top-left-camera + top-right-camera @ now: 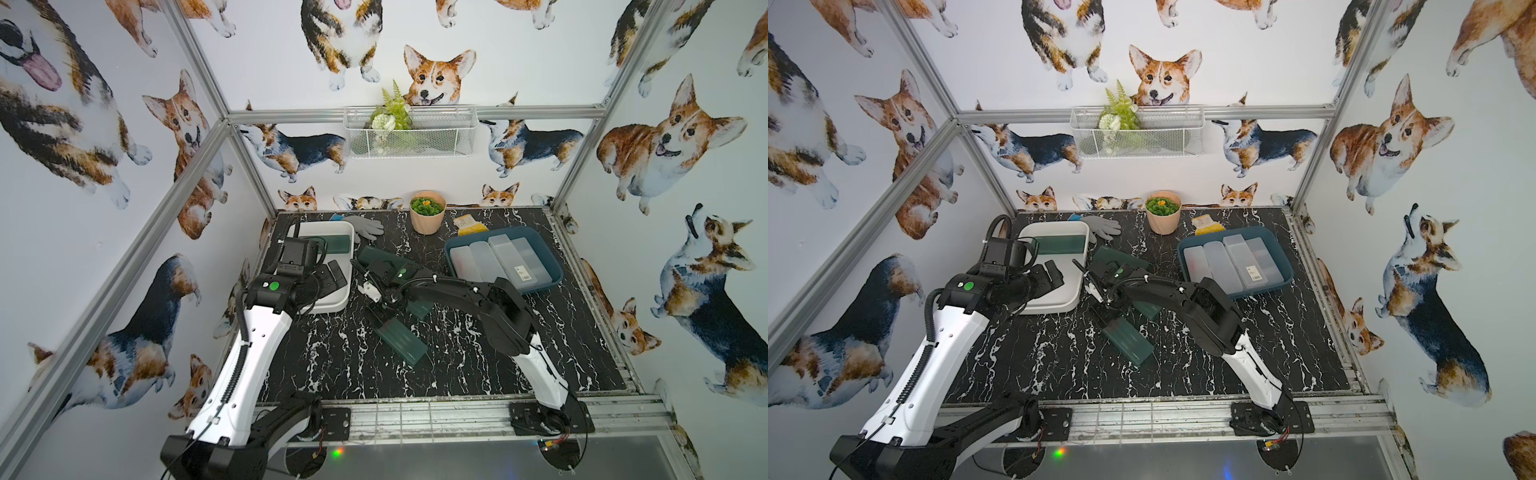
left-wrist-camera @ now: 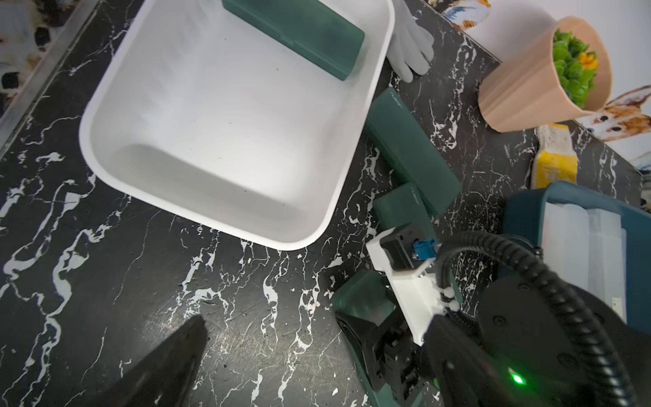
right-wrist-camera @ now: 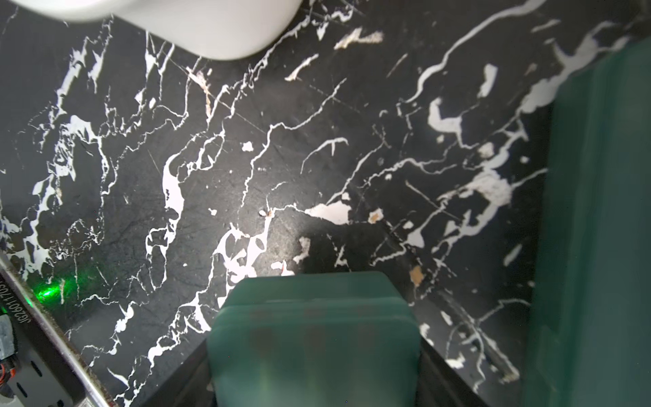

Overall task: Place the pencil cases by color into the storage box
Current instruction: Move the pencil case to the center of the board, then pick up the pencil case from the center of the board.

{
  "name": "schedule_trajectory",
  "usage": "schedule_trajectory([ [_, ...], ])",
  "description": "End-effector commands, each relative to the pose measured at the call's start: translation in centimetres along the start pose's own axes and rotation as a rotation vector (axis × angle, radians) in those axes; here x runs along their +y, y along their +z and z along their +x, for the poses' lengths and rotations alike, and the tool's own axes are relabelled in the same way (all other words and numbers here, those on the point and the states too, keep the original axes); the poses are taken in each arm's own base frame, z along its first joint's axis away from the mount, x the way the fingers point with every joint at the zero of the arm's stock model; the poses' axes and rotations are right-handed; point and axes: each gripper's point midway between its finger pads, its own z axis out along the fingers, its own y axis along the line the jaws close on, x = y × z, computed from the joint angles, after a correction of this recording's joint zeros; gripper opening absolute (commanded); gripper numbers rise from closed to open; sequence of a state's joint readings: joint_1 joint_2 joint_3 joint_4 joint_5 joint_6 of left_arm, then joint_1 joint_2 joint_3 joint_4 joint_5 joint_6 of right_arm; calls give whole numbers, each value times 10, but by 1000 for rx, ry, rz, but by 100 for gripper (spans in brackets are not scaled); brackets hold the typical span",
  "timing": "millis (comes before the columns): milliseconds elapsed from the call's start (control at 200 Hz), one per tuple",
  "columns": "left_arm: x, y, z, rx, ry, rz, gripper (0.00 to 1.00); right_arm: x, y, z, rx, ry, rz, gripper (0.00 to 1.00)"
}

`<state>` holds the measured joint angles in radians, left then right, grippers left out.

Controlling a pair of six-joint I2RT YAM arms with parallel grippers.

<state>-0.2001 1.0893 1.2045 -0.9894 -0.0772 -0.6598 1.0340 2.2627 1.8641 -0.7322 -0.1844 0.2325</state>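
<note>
Left gripper (image 1: 331,276) hangs spread over white tub (image 1: 332,300), probably awaiting greens; right gripper (image 1: 384,322) straddles green case (image 1: 405,343), can't tell if pinching.

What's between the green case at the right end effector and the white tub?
Nothing lies between the green case and the white tub. The left end effector, open, hangs over the tub's near half and could crowd the drop. A second green case lies at the tub's far end.

Blurred and cut by the right wrist view's edge: green case (image 3: 317,338). Too small to read, right of centre in a top view: label (image 1: 524,275).
</note>
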Motion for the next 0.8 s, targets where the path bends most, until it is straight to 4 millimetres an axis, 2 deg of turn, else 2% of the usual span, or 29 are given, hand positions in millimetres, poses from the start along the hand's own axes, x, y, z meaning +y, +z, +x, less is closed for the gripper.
schedule_trajectory([
  [0,17,-4,-1,-5,-80,-72,100,4,1,-7,-16,-31,-27,78],
  [120,27,-7,-2,-11,-144,-109,100,4,-5,-15,-41,-23,-40,82],
  [255,35,-11,-3,-20,-210,-128,100,12,-26,-35,-114,-33,-71,87],
  [325,38,-12,-4,-21,-243,-136,100,13,-45,-50,-167,-26,-87,88],
  [330,38,-13,-4,-22,-246,-137,100,12,-52,-54,-183,-18,-90,88],
  [416,42,-14,-5,-28,-292,-158,100,6,-82,-68,-254,18,-107,88],
  [501,43,-12,-3,-15,-338,-176,100,-12,-126,-80,-361,84,-116,88],
  [596,40,-7,6,18,-361,-205,100,-38,-167,-79,-462,126,-50,88],
  [686,36,-4,17,36,-364,-250,100,-65,-203,-66,-510,170,40,89],
  [796,25,7,32,92,-386,-278,100,-90,-227,-41,-512,247,94,89],
])
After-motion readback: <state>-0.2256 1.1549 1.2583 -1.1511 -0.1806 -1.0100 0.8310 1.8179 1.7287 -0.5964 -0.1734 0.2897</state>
